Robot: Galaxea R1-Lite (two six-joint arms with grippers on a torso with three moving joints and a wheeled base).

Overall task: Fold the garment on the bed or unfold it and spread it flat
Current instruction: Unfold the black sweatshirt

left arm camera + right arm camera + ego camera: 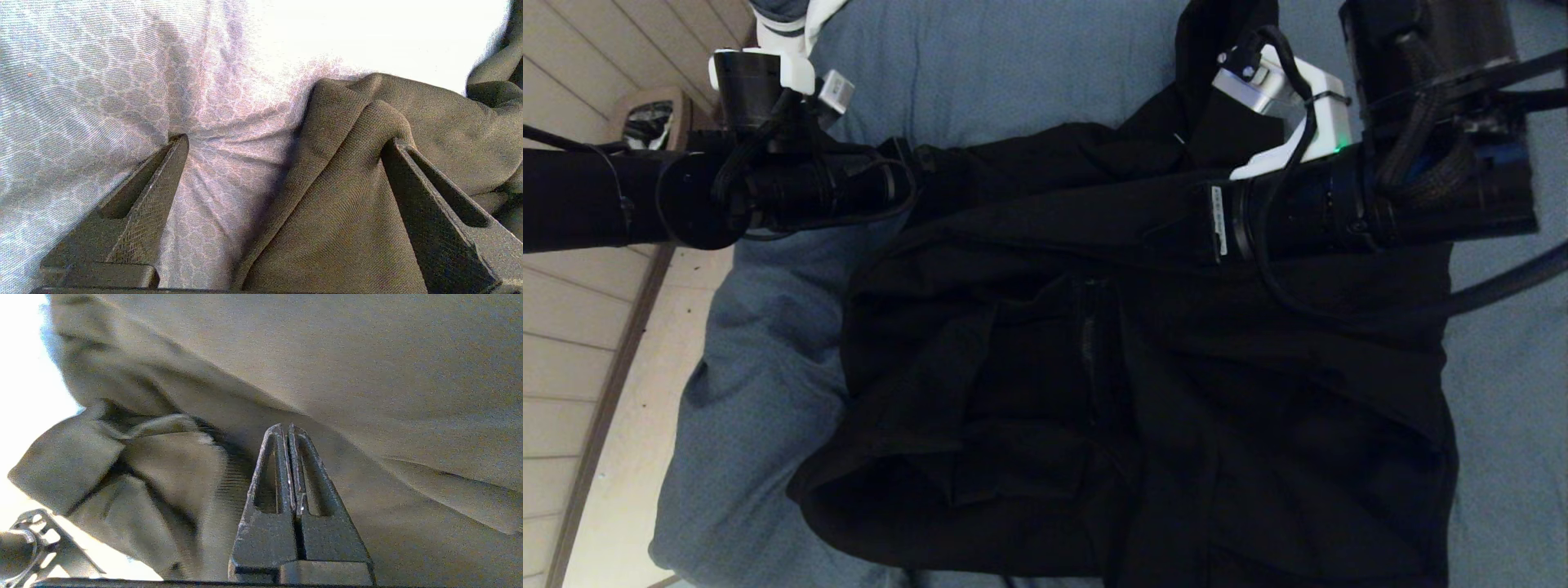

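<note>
The garment (1143,376), a black hoodie, lies rumpled across the blue-grey bed (1013,65), its zipper (1090,335) running down the middle. My left arm (792,188) reaches in from the left to the garment's upper left edge. There the left gripper (288,141) is open: one finger (163,175) presses the sheet (102,102), the other finger (425,196) rests on a fold of the garment (347,204), whose edge lies between them. My right arm (1339,204) lies over the garment's upper right part. The right gripper (286,426) is shut, empty, just above the garment (388,375).
The bed's left edge (719,343) drops to a pale plank floor (572,351). A round object (649,122) stands on the floor at the upper left. A corner of the navy and white duvet (792,16) shows at the top.
</note>
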